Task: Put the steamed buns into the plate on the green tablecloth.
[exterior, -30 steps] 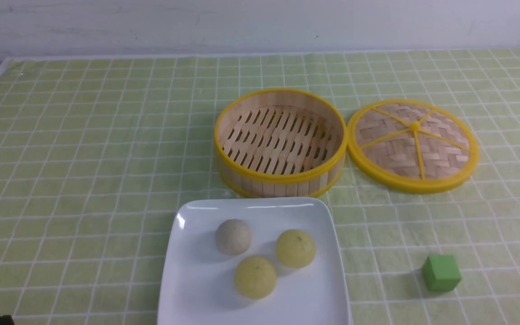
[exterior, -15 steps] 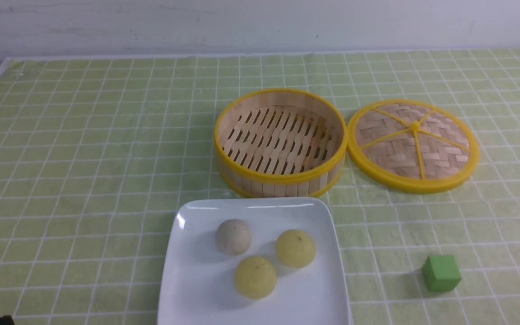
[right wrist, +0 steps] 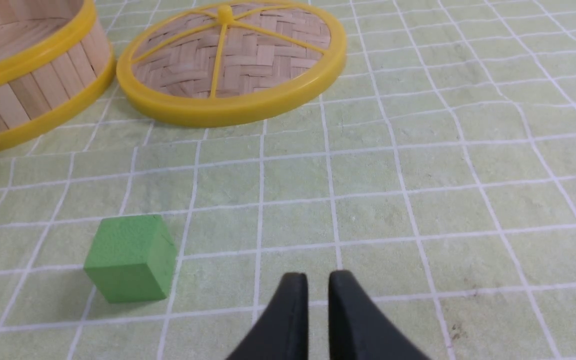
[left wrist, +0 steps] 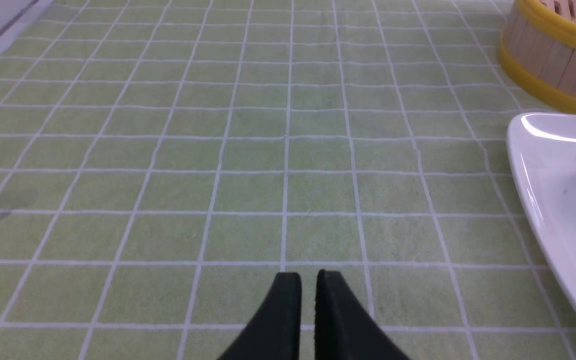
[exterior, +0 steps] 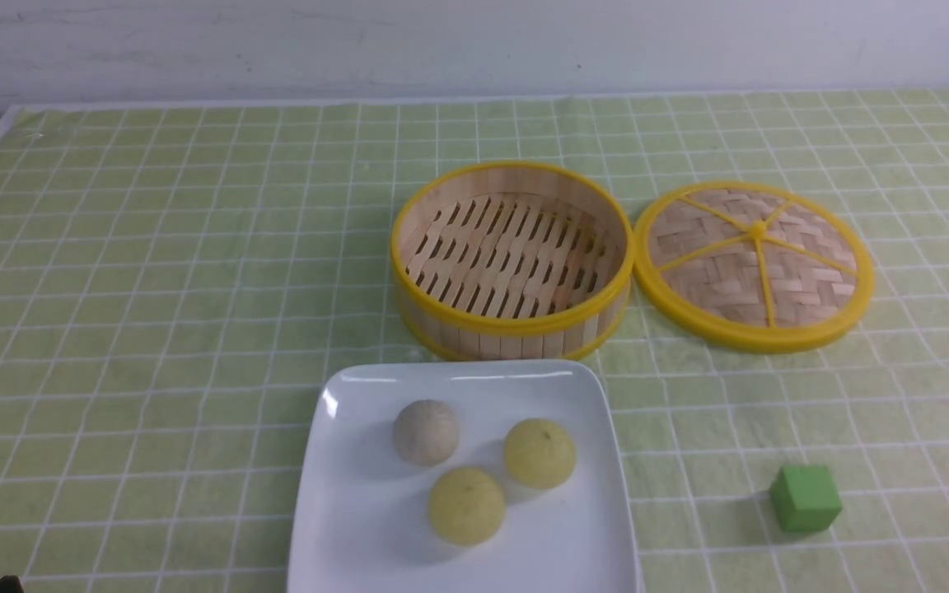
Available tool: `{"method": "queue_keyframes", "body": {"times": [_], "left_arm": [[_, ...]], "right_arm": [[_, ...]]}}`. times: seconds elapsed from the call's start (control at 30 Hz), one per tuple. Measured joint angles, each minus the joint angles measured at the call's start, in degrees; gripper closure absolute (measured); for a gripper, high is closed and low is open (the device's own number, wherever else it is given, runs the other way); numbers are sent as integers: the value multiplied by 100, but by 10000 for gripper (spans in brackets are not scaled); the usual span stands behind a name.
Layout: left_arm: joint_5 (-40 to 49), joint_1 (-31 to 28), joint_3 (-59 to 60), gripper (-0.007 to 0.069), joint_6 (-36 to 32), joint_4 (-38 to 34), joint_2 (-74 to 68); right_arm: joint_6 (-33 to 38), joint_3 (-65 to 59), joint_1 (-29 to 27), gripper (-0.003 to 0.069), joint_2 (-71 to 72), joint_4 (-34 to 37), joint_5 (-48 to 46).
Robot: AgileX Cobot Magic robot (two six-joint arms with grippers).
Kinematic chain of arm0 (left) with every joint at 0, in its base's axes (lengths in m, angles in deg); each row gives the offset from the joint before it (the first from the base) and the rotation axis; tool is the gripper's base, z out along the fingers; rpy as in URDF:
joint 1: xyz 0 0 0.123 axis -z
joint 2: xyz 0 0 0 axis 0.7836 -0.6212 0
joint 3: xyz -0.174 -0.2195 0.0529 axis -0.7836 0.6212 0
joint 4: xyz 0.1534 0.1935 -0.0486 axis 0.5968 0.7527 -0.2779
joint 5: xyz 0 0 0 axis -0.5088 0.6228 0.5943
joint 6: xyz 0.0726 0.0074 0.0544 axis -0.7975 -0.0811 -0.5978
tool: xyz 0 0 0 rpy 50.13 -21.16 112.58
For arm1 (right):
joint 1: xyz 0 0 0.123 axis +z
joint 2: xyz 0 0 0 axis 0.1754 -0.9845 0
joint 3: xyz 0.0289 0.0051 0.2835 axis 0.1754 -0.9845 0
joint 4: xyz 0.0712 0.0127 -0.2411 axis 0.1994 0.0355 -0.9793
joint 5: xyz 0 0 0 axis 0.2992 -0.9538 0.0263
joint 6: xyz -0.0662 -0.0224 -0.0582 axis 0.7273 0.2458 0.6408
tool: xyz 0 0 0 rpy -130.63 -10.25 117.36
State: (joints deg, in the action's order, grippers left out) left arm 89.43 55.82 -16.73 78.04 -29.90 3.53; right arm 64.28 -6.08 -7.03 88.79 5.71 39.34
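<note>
Left gripper (left wrist: 308,275) and right gripper (right wrist: 318,276) both empty above green tablecloth (exterior: 153,288), narrow slit between each pair of tips. Three steamed buns (exterior: 468,505) sit on plate (exterior: 343,527), near side of steamer basket (exterior: 512,259).

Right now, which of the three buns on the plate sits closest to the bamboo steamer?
The greyish-white round bun, at the plate's left-centre. It is the only non-yellow one; the two pale yellow-green buns lie nearer the robot on the glossy white square plate.

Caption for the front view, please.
Three steamed buns sit on the white plate; empty steamer basket and lid behind.
</note>
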Motion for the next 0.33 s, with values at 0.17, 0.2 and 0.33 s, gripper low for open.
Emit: {"method": "queue_keyframes", "body": {"times": [0.17,0.2,0.33], "left_arm": [[0,0,0,545,0,0,0],[0,0,0,541,0,2,0],[0,0,0,535,0,2,0]], "right_arm": [[0,0,0,568,0,0,0],[0,0,0,566,0,0,0],[0,0,0,561,0,0,0]]}}
